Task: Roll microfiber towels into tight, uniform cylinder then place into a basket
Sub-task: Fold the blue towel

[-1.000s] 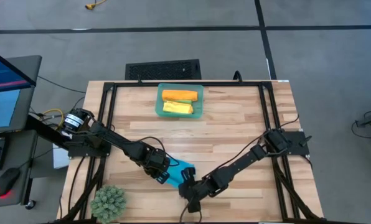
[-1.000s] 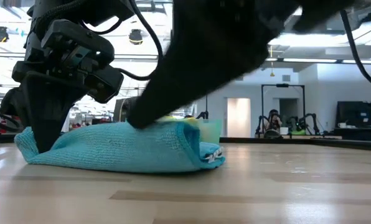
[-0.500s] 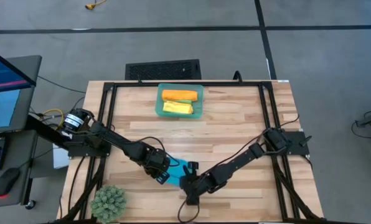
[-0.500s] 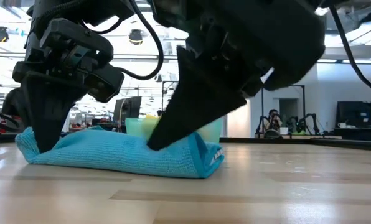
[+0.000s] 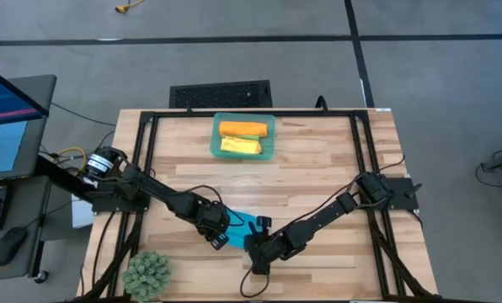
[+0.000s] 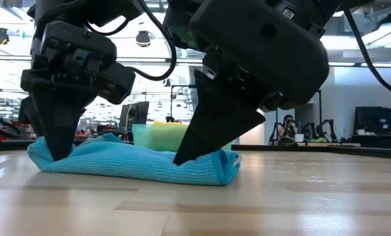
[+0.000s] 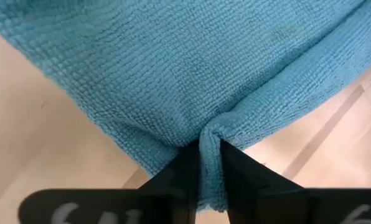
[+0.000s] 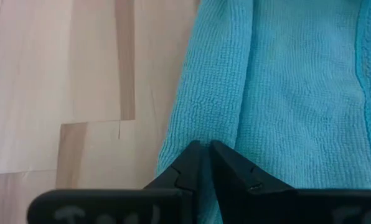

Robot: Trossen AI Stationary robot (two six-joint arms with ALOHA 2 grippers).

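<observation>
Both grippers have slid the blue towel (image 6: 133, 167) a little across the table (image 5: 318, 181): left gripper (image 7: 209, 163) pinches a fold at one end, right gripper (image 8: 205, 163) nips the rolled edge at the other. Its long axis spans between them; the basket (image 5: 270, 139), holding orange (image 5: 242, 129) and yellow (image 5: 240, 146) rolls, sits well apart, nothing between.

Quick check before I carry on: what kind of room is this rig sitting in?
Most likely a robotics lab or workshop. The wooden table stands on a bare grey floor, a desk with a monitor sits beside it, and the low view shows more robot arms on benches behind.
</observation>
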